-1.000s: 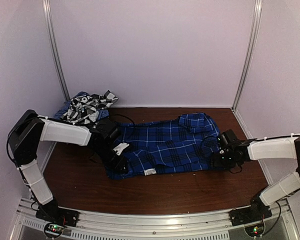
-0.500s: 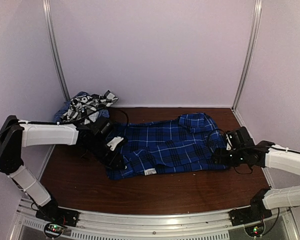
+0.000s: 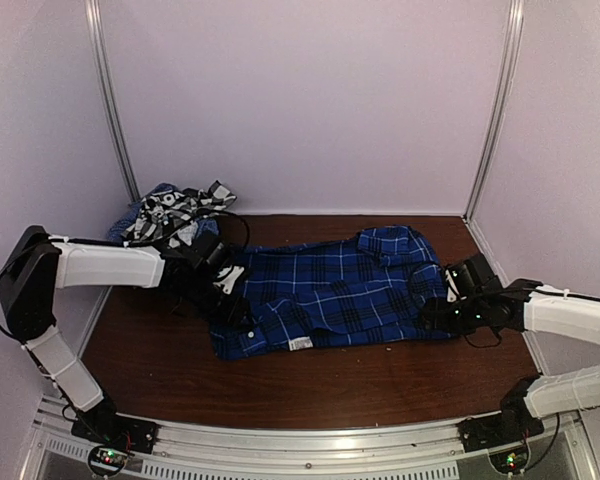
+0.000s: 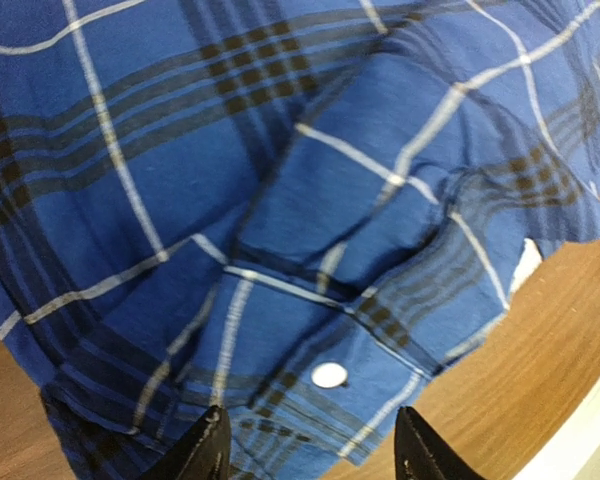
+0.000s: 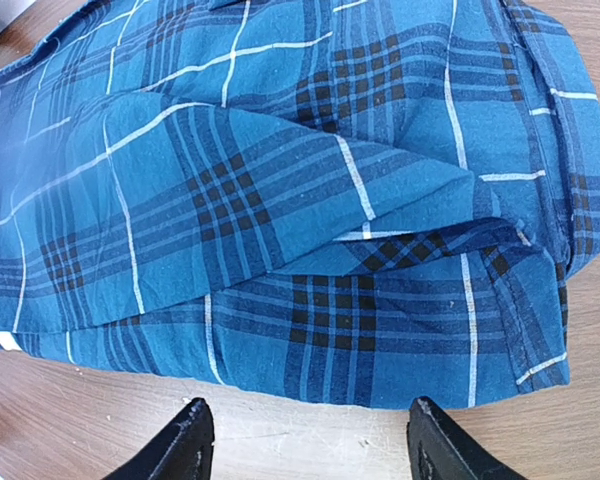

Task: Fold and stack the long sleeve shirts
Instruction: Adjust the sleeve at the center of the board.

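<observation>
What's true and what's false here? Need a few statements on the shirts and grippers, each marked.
1. The blue plaid shirt lies on the table. True.
2. The right gripper is clamped on it. False: its jaws are open, with bare wood between them.
3. More shirts are heaped in the far left corner. True.
4. The blue plaid shirt is on top of that heap. False: it lies on the wood, right of the heap.
5. A white button shows near the left gripper. True.

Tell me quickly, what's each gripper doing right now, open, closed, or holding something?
Left gripper: open, over the blue plaid shirt.
Right gripper: open, empty, at the shirt's edge.
</observation>
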`<state>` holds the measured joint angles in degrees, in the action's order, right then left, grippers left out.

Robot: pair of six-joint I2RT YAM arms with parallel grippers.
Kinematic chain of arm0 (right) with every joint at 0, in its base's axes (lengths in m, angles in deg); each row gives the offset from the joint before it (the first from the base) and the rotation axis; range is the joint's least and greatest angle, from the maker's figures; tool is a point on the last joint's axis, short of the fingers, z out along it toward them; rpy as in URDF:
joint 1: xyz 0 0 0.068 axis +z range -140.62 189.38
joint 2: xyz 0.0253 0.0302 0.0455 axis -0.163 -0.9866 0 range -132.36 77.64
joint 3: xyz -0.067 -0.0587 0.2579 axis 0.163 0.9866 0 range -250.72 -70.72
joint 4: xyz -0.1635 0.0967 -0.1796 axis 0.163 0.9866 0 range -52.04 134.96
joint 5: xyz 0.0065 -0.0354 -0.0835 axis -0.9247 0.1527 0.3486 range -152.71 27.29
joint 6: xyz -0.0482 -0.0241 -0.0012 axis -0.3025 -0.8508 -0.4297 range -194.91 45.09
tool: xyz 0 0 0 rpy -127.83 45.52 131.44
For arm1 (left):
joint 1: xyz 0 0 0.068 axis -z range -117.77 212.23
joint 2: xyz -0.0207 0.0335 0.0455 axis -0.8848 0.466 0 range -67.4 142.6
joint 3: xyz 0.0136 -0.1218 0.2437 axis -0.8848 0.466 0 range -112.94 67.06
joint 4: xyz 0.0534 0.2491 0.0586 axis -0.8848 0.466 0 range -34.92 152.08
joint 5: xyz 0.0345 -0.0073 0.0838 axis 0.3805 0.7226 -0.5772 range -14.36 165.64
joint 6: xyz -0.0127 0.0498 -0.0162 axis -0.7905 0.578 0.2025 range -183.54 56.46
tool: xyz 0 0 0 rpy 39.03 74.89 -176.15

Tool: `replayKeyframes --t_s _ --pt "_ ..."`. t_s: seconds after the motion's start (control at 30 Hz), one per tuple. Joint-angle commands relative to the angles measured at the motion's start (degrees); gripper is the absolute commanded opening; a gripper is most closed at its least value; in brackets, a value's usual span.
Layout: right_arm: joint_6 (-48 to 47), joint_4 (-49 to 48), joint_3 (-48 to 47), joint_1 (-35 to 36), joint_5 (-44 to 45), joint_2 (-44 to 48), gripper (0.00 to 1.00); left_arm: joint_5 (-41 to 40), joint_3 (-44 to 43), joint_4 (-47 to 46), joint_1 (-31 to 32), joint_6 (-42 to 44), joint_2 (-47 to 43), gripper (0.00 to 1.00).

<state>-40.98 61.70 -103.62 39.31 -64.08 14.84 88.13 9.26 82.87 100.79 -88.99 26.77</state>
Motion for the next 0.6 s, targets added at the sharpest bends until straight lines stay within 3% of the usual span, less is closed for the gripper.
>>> replayKeyframes --t_s 0.0,0.3,0.57 --pt "-0.89 -0.82 -0.69 0.52 0.13 0.30 0.67 -3.92 -1.12 -1.79 -1.48 -0.94 1.29 0.57" --pt "-1.06 -1.28 -0.72 0.56 -0.37 -0.18 0.67 -4.21 0.00 -3.03 -2.02 0.29 4.09 0.55" --pt "-0.90 -2.17 0.48 0.55 -0.76 -0.55 0.67 -3.20 1.24 -4.26 -2.18 0.80 4.97 0.35"
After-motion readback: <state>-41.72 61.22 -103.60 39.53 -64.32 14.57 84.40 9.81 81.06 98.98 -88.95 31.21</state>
